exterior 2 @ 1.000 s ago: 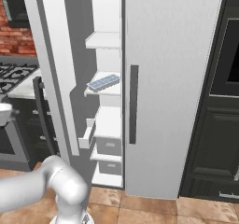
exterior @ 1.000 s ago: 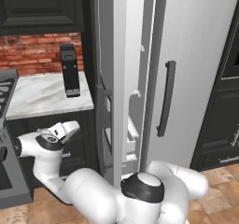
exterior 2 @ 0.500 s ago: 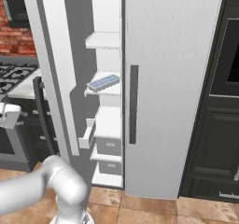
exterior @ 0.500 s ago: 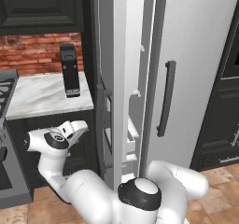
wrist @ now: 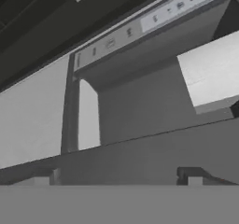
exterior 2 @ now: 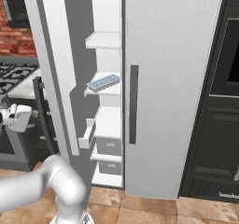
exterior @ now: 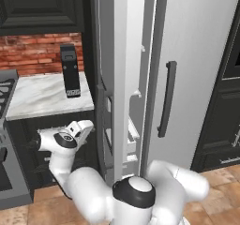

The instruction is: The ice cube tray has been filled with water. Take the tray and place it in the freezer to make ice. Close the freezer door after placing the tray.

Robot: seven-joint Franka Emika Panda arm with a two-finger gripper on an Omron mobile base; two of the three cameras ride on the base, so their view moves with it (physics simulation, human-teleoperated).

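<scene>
Ice cube tray [exterior 2: 103, 82] already sits on a freezer shelf [exterior 2: 103, 90], so you only need to shut the freezer door [exterior 2: 52, 64]. Your pincer [exterior: 86, 127] is just outside the door's outer face, its spread impossible to tell; press flat and swing steadily.

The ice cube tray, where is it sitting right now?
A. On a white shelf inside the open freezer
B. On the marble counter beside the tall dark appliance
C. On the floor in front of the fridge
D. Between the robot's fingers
A. In the right base view the ice cube tray lies on a white shelf inside the freezer, whose freezer door stands open.
</scene>
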